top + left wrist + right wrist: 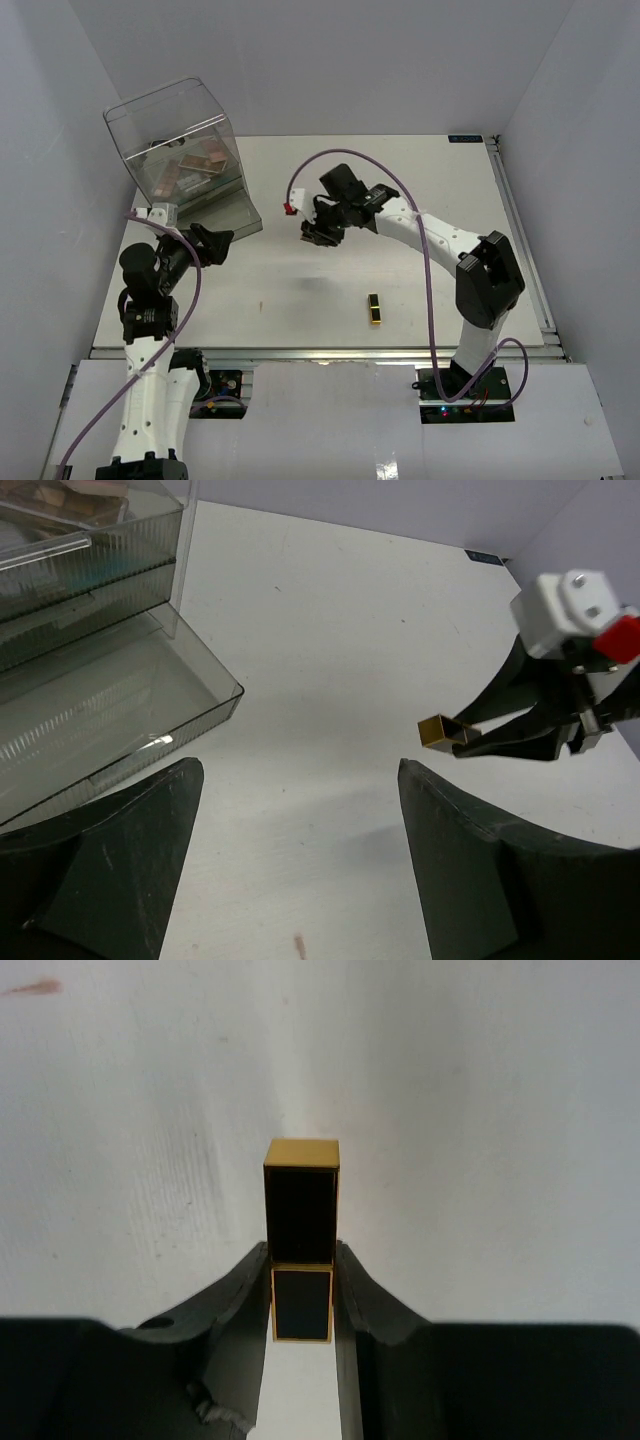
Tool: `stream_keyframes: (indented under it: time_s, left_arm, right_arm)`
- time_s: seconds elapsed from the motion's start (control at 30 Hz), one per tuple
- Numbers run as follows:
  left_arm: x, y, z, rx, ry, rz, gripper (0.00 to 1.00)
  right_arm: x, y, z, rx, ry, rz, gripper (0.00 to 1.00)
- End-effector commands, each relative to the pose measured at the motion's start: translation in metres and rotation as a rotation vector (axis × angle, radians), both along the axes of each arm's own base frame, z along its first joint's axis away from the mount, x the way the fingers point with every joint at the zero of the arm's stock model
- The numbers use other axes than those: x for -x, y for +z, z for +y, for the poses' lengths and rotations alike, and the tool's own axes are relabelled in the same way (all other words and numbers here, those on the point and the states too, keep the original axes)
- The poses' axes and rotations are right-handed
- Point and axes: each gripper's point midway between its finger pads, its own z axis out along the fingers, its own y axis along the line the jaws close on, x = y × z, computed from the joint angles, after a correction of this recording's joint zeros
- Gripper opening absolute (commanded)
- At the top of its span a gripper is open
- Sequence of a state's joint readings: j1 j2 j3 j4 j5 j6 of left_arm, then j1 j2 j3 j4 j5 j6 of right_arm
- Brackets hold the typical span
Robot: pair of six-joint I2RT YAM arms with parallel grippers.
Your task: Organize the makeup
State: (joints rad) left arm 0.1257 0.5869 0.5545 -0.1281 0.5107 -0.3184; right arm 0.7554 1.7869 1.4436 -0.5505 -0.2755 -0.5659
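My right gripper (pixel 301 1260) is shut on a black-and-gold lipstick tube (pixel 301 1222), its fingers pressing both sides and the gold end sticking out ahead. It hangs above the middle of the table (pixel 318 236). The left wrist view shows the same tube (pixel 441 732) poking from the right gripper (pixel 530 720). A second lipstick tube (pixel 374 309) lies on the table near the front. Pink-brown palettes (pixel 195 165) rest inside the clear box (pixel 160 120). My left gripper (pixel 300 860) is open and holds nothing, just in front of the box's drawer (pixel 120 720).
The clear box stands at the back left with its lower drawer (pixel 225 212) pulled out toward the middle. White walls enclose the table on three sides. A metal rail (pixel 520 240) runs along the right edge.
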Motion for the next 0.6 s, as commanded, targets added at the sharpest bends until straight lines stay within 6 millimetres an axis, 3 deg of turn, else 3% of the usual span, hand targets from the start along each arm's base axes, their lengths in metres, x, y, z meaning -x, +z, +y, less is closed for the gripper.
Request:
stream_keyframes:
  time_s: [0.0,0.13,0.27,0.33,0.57]
  left_arm:
    - [0.002,0.004,0.012,-0.063,0.063,-0.028,0.9]
    - [0.005,0.012,0.029,-0.085,0.17,-0.059,0.92]
    - [0.014,0.02,0.042,-0.097,0.251,-0.092,0.92]
    - [0.019,0.025,0.046,-0.098,0.283,-0.113,0.92]
    - [0.03,0.036,0.057,-0.103,0.356,-0.163,0.94]
  right_arm:
    - [-0.002,0.063,0.093,-0.105,0.44,-0.327,0.13]
    - [-0.019,0.088,0.162,-0.117,0.535,-0.528,0.14]
    - [-0.048,0.105,0.219,-0.194,0.454,-0.686,0.15]
    - [-0.06,0.106,0.239,-0.254,0.403,-0.743,0.17]
    - [-0.09,0.095,0.266,-0.403,0.228,-0.818,0.19]
